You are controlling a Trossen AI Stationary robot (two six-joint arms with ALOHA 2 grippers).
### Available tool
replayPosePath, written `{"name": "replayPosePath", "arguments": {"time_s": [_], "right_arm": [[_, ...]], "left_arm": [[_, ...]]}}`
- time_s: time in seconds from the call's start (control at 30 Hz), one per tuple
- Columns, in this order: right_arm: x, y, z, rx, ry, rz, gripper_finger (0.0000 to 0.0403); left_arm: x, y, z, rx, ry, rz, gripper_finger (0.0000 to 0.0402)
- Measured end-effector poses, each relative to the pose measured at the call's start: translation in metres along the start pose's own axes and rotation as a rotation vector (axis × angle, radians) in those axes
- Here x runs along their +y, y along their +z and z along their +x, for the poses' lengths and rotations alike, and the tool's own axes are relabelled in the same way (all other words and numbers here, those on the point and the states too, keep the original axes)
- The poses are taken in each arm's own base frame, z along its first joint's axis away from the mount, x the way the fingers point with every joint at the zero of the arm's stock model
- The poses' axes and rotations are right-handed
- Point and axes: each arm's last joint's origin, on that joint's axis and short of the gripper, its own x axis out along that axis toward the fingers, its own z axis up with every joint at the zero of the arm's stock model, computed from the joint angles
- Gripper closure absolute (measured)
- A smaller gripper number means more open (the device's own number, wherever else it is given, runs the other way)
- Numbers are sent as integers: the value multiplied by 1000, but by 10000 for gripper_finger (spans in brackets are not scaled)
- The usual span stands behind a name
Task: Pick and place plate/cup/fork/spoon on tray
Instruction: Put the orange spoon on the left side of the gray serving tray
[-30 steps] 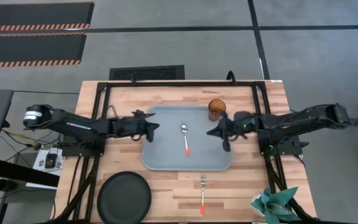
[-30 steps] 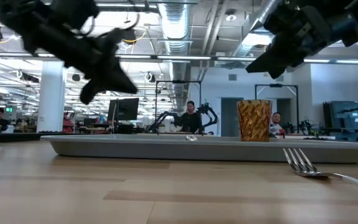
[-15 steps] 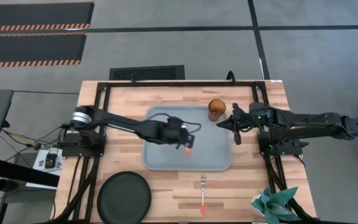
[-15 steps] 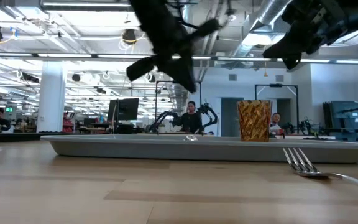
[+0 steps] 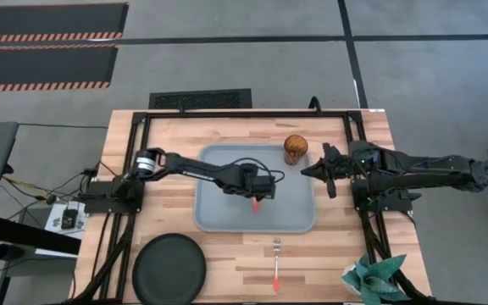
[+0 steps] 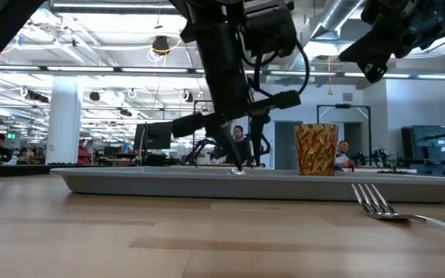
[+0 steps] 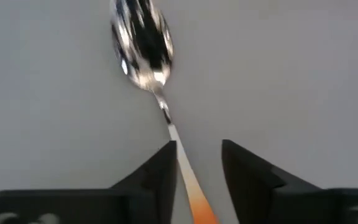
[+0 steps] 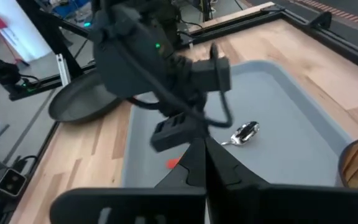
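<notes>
Straddling spoon (image 7: 143, 46) handle: left claw (image 7: 197, 165), open.

Bare pale blue-grey plastic tray (image 5: 219, 216) floor flanks the orange-handled silver spoon (image 7: 146, 56); the amber glass tumbler (image 5: 295, 149) crowds one far corner.

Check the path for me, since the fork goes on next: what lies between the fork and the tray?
Nothing: in the high view only bare wooden table separates the fork from the tray. The left gripper straddles the spoon farther in.

Overhead, table-level and 2 wrist views, all sharing the tray (image 5: 219, 216).
</notes>
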Motion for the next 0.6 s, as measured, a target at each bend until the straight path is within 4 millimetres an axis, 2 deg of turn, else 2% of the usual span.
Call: {"name": "replayPosePath", "arguments": {"time_s": [0.13, 0.23, 0.37, 0.6], "right_arm": [[1, -2, 0, 24, 4, -5, 396], [0, -4, 0, 37, 0, -3, 396], [0, -4, 0, 39, 0, -4, 395], [0, -5, 0, 51, -3, -6, 395]], "left_arm": [[3, 5, 1, -26, 23, -24, 252], [2, 8, 10, -34, 17, -40, 248], [4, 6, 22, -32, 40, -48, 265], [5, 6, 22, -32, 49, -59, 323]]}}
